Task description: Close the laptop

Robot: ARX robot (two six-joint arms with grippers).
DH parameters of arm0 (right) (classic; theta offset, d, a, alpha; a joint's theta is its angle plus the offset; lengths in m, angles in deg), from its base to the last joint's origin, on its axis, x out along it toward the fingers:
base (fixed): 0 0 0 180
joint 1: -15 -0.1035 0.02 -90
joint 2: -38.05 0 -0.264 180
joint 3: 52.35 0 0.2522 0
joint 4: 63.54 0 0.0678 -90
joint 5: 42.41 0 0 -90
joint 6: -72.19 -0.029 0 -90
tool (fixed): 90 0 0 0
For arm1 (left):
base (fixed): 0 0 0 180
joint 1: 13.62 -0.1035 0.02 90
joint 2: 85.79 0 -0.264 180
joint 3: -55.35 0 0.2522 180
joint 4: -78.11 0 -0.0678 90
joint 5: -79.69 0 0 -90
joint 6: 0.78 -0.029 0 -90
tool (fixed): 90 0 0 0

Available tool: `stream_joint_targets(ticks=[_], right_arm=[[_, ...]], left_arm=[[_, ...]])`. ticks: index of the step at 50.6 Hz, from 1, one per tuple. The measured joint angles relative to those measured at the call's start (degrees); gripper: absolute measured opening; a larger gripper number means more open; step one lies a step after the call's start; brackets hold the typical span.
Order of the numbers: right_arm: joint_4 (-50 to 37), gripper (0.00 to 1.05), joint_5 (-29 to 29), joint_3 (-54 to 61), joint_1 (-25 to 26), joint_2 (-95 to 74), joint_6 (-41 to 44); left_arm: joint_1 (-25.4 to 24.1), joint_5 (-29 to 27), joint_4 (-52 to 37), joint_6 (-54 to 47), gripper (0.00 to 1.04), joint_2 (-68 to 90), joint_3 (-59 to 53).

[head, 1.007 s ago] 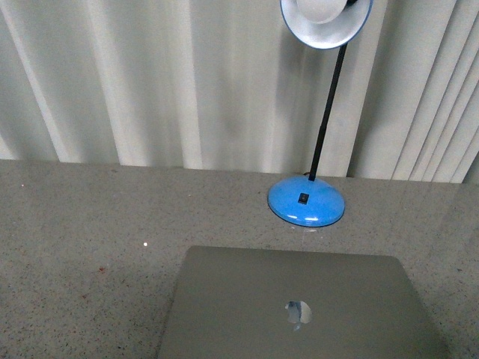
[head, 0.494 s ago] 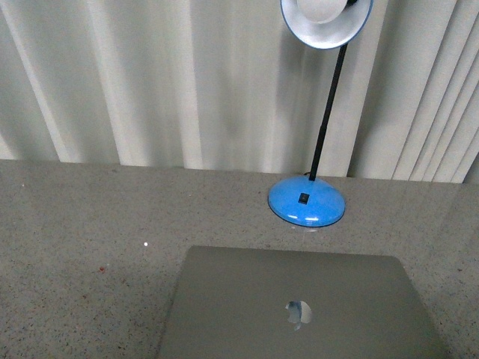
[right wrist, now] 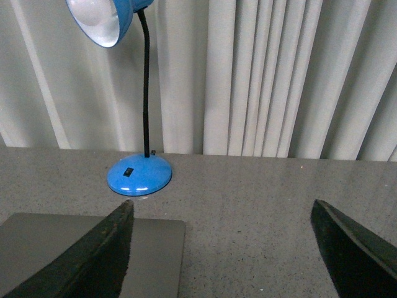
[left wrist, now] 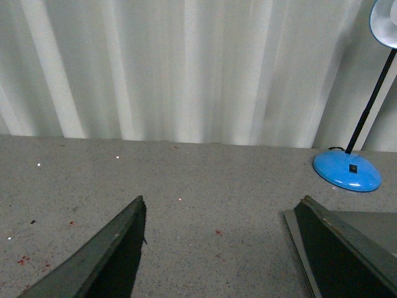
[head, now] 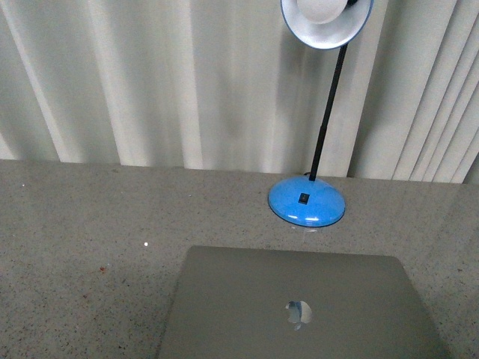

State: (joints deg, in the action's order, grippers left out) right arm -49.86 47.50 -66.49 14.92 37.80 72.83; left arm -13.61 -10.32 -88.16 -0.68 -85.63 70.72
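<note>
The laptop point(head: 299, 307) lies on the grey table with its grey-silver lid down flat and the apple logo point(head: 299, 313) facing up, at the bottom centre of the front view. Neither arm shows in the front view. In the left wrist view my left gripper point(left wrist: 220, 214) is open above the bare table, with the laptop's corner point(left wrist: 296, 239) beside one finger. In the right wrist view my right gripper point(right wrist: 223, 214) is open, with the laptop lid point(right wrist: 155, 248) by one finger. Both grippers are empty.
A blue desk lamp stands just behind the laptop: its round base point(head: 307, 202), black stem point(head: 327, 112) and blue shade point(head: 326, 19). White pleated curtains point(head: 150, 82) run along the table's far edge. The speckled grey table point(head: 82, 247) extends to the left.
</note>
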Motion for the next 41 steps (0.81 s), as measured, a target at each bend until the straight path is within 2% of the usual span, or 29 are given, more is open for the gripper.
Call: stream_joint_targets(ticks=[3,5,7,41], right_arm=[[0.0,0.99,0.0,0.0,0.0,0.0,0.0],[0.0,0.98,0.0,0.0,0.0,0.0,0.0],[0.0,0.97,0.0,0.0,0.0,0.0,0.0],[0.0,0.97,0.0,0.0,0.0,0.0,0.0]], left_arm=[[0.0,0.0,0.0,0.0,0.92,0.0,0.0],[0.0,0.0,0.0,0.0,1.0,0.0,0.0],[0.0,0.0,0.0,0.0,0.97,0.0,0.0],[0.0,0.0,0.0,0.0,0.98,0.0,0.0]])
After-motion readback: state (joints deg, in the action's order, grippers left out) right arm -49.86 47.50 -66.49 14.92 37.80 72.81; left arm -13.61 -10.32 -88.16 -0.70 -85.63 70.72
